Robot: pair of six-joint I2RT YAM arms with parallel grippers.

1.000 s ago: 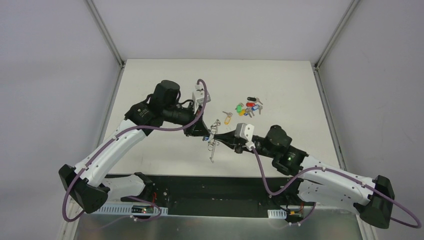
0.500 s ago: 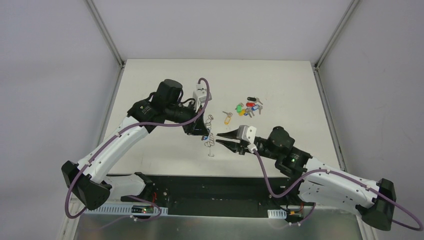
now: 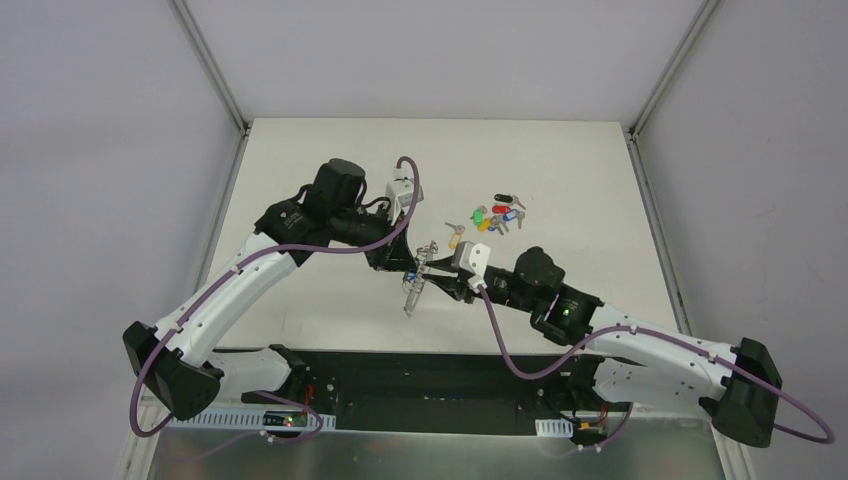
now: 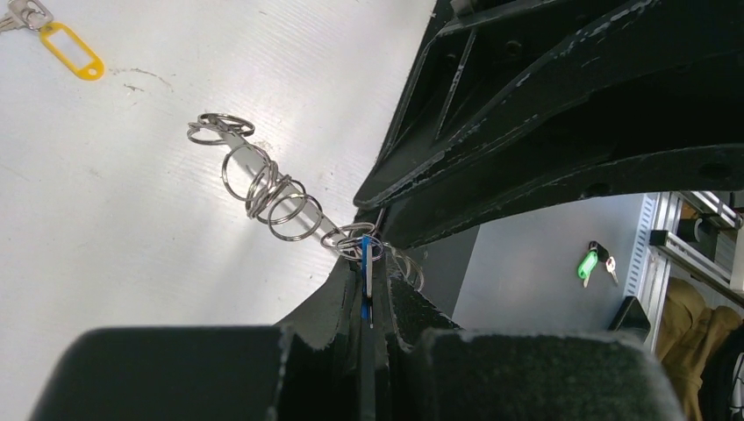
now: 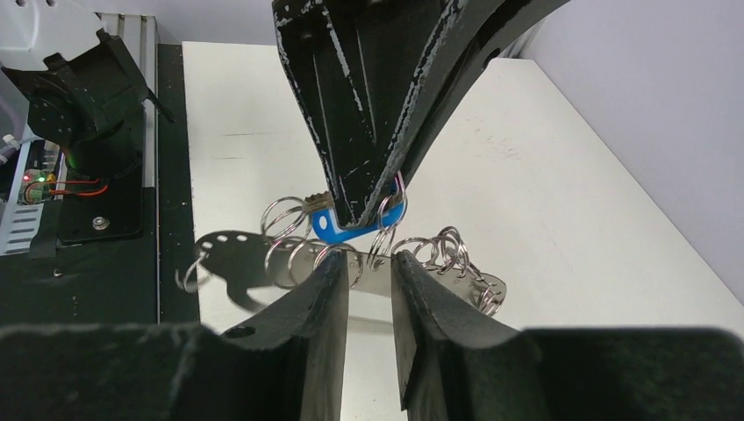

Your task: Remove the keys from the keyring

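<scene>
The keyring (image 3: 413,288) is a flat grey metal strip with several split rings along it, held above the table. My left gripper (image 3: 408,268) is shut on a blue-tagged key (image 4: 365,254) that hangs on one ring; the left wrist view shows the gripper (image 4: 369,275) pinching it edge-on, with the strip and its rings (image 4: 263,186) running away to the upper left. My right gripper (image 5: 368,263) is open, with its fingertips (image 5: 329,285) at the strip (image 5: 371,274) just under the blue tag (image 5: 346,230). In the top view the right gripper (image 3: 432,284) is on the ring's right.
A pile of loose keys with coloured tags (image 3: 499,214) lies on the white table, right of centre. A yellow-tagged key (image 3: 455,238) lies nearer, and also shows in the left wrist view (image 4: 75,50). The table's black front edge (image 3: 420,365) is close below.
My right gripper has moved left to the keyring and its jaws have widened at the strip. The keyring has tilted. My left gripper has stayed shut on the blue key.
</scene>
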